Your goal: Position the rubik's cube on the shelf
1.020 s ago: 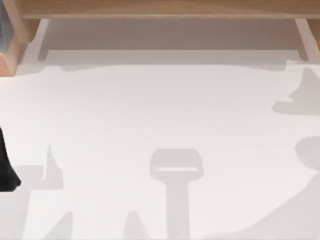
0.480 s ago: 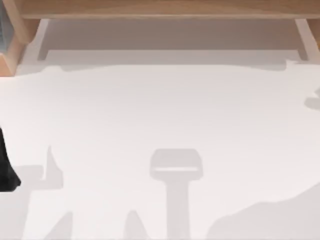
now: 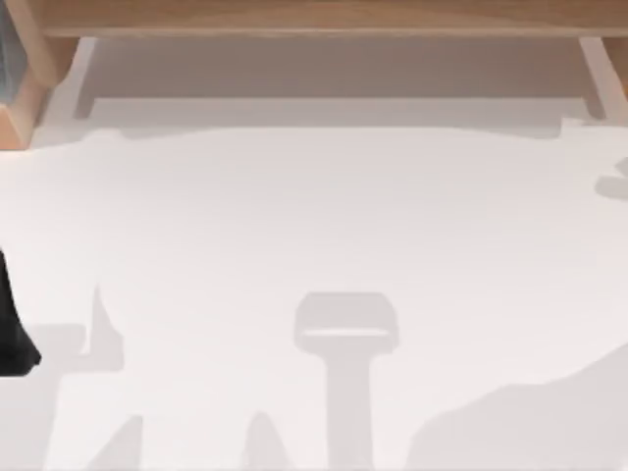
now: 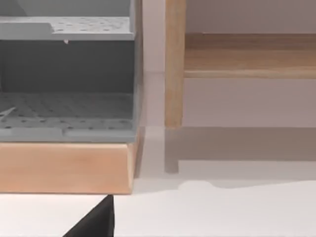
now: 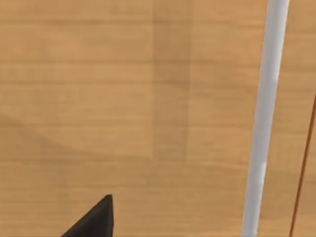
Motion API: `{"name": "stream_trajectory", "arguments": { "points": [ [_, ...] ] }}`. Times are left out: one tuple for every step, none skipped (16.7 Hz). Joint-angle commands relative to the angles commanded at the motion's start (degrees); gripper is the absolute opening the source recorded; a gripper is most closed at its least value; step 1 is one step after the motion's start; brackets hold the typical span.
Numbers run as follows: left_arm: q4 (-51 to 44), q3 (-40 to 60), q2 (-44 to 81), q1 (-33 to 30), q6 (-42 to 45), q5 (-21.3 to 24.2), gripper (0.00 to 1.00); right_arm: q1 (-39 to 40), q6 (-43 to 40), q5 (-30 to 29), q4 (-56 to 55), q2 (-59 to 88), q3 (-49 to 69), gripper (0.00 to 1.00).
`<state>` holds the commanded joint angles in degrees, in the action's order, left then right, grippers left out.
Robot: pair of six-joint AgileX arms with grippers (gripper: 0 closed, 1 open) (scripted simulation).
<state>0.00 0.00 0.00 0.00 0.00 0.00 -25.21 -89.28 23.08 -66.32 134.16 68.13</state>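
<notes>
The rubik's cube is out of view. The shelf (image 3: 314, 18) spans the far edge of the table, a long light-brown board on wooden side supports (image 3: 606, 83). In the left wrist view the shelf board (image 4: 247, 54) and one upright support (image 4: 174, 64) stand ahead, with one dark fingertip (image 4: 96, 219) of my left gripper low over the white table. A black part of my left arm (image 3: 12, 334) sits at the table's left edge. In the right wrist view one dark fingertip (image 5: 96, 219) of my right gripper hangs close over a light-brown wooden surface (image 5: 123, 98).
A grey perforated rack (image 4: 66, 74) on a wooden base (image 4: 64, 165) stands at the far left beside the shelf support. The white table (image 3: 314, 216) carries only arm shadows. A white strip (image 5: 261, 123) crosses the wood in the right wrist view.
The shadows at the table's right side have shifted: the one at the upper right shrank toward the edge, and the one at the lower right spread leftward. The left arm has stayed still.
</notes>
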Motion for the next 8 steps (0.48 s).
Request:
{"name": "stream_trajectory", "arguments": {
  "points": [
    [0.0, 0.0, 0.0, 0.0, 0.0, 0.0, 1.0, 0.15, -0.01, -0.16, 0.47, 0.42, 0.88, 1.0],
    [0.0, 0.0, 0.0, 0.0, 0.0, 0.0, 1.0, 0.24, -0.01, -0.24, 0.73, 0.65, 1.37, 1.0],
    [0.0, 0.0, 0.0, 0.0, 0.0, 0.0, 1.0, 0.25, -0.01, -0.25, 0.76, 0.68, 1.43, 1.0],
    [0.0, 0.0, 0.0, 0.0, 0.0, 0.0, 1.0, 0.25, -0.01, -0.25, 0.76, 0.68, 1.43, 1.0],
    [0.0, 0.0, 0.0, 0.0, 0.0, 0.0, 1.0, 0.25, -0.01, -0.25, 0.76, 0.68, 1.43, 1.0],
    [0.0, 0.0, 0.0, 0.0, 0.0, 0.0, 1.0, 0.25, -0.01, -0.25, 0.76, 0.68, 1.43, 0.92],
    [0.0, 0.0, 0.0, 0.0, 0.0, 0.0, 1.0, 0.25, -0.01, -0.25, 0.76, 0.68, 1.43, 0.85],
    [0.0, 0.0, 0.0, 0.0, 0.0, 0.0, 1.0, 0.25, -0.01, -0.25, 0.76, 0.68, 1.43, 0.77]
  ]
}}
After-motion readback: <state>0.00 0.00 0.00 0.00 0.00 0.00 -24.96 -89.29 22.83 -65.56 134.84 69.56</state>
